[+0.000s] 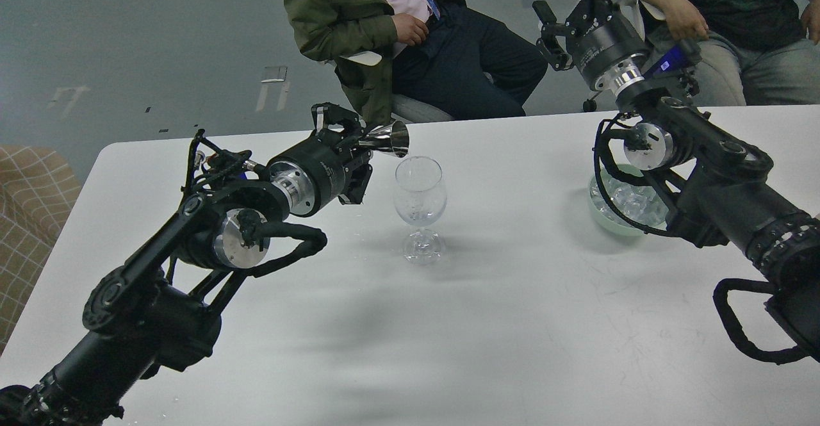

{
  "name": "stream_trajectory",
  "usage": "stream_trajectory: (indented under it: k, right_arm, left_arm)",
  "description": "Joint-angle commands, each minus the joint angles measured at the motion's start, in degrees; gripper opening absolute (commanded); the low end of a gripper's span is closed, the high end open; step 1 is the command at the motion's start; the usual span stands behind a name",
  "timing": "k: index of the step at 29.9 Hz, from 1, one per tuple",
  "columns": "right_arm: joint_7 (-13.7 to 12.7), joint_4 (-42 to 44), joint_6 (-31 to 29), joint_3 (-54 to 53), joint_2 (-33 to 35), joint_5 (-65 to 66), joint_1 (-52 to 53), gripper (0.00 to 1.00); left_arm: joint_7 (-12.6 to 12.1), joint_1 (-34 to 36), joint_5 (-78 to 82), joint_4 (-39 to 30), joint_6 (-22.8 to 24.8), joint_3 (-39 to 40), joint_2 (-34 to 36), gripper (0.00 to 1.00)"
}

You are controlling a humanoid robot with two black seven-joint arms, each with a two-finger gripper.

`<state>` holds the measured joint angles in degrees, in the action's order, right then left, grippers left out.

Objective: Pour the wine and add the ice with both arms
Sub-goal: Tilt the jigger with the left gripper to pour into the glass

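Head view: pouring step over the clear stemmed wine glass (419,205) on the white bench (512,323).
Left end effector (359,144) grasps a tipped steel jigger (387,139) at the rim; overshoot could spill. Right end effector (564,29): grip unclear, raised well beyond the green bowl (599,211) of clear ice cubes (631,202).

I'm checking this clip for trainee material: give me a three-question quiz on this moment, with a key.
1. True or false: the left claw holds a metal cup tipped toward the glass.
2. Where is the ice? A) in the glass, B) in the green bowl, C) loose on the table.
3. Fill in: the right claw is raised beyond the table's far edge, holding ____ of the task's things.

Key: 1 true; 2 B; 3 none. The glass stands upright with its mouth just below the cup's rim, and the right arm partly covers the bowl.
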<state>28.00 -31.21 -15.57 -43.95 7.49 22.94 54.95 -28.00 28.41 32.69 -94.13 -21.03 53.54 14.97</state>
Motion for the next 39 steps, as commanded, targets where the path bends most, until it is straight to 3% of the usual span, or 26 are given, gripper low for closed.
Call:
stream_trajectory:
  k: [1, 7, 32, 39]
  right_arm:
    - [0.00, 0.00, 0.02, 0.01, -0.02, 0.00, -0.01, 1.00]
    - [0.00, -0.08, 0.02, 0.01, 0.07, 0.00, 0.07, 1.00]
    - [0.00, -0.52, -0.07, 0.09, -0.37, -0.09, -0.37, 1.00]
    - [0.00, -0.44, -0.07, 0.09, -0.29, -0.09, -0.28, 1.00]
  left_arm:
    - [0.00, -0.02, 0.00, -0.97, 1.08, -0.10, 0.23, 0.00]
    - [0.00, -0.02, 5.52, -1.76, 5.12, -2.29, 1.64, 0.00]
    - [0.00, 0.42, 23.55, -1.67, 5.56, -5.11, 1.64, 0.00]
    - [0.00, 1.12, 27.42, -2.81, 8.10, -5.90, 3.04, 0.00]
